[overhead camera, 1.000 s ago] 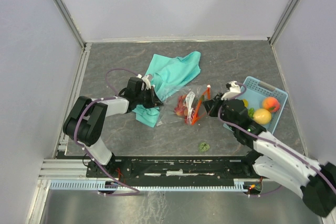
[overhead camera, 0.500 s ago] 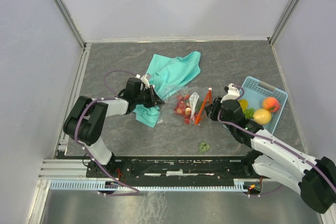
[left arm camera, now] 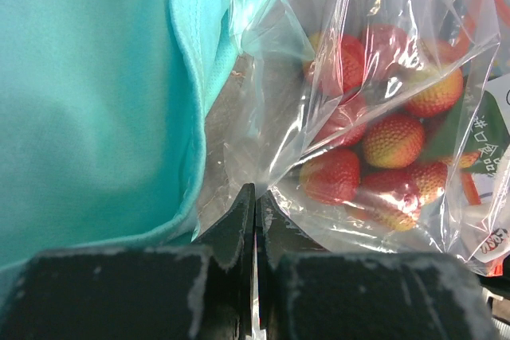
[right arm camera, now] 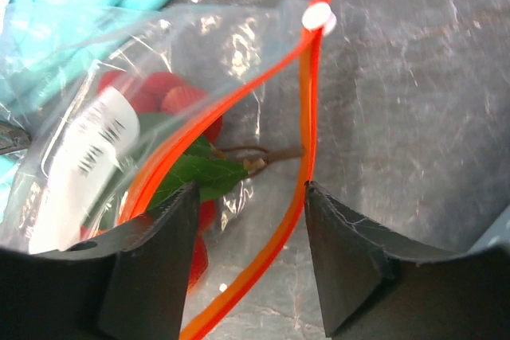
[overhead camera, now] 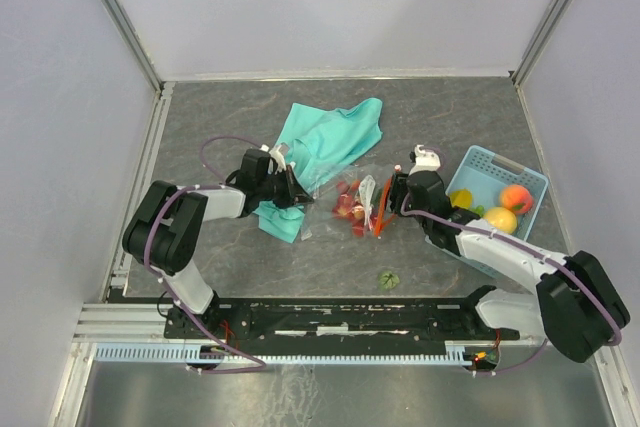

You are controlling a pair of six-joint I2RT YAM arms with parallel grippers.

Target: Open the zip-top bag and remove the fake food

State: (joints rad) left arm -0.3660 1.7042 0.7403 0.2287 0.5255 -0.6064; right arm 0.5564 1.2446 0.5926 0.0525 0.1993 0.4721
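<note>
The clear zip-top bag (overhead camera: pixel 362 187) lies mid-table, its orange-red zip mouth (right arm camera: pixel 307 117) gaping in a loop. The fake food still in the bag is red berries (left arm camera: pixel 390 139) and a green leaf (right arm camera: pixel 199 173). A lemon (overhead camera: pixel 499 220) and a peach (overhead camera: pixel 516 197) lie in the blue basket. My left gripper (left arm camera: pixel 255 197) is shut on the bag's closed corner, beside the teal cloth. My right gripper (right arm camera: pixel 249 193) is open at the bag's mouth; the zip loop lies between its fingers (right arm camera: pixel 327 236), and nothing is gripped.
A teal cloth (overhead camera: pixel 335 132) lies behind and partly under the bag. The blue basket (overhead camera: pixel 510 164) stands right of the bag, close to my right arm. One small round green piece (overhead camera: pixel 388 279) lies on the table near the front edge.
My right gripper has opened, letting go of the zip strip, and has swung left toward the bag's mouth. The strip has dropped lower. The left gripper keeps its hold.
</note>
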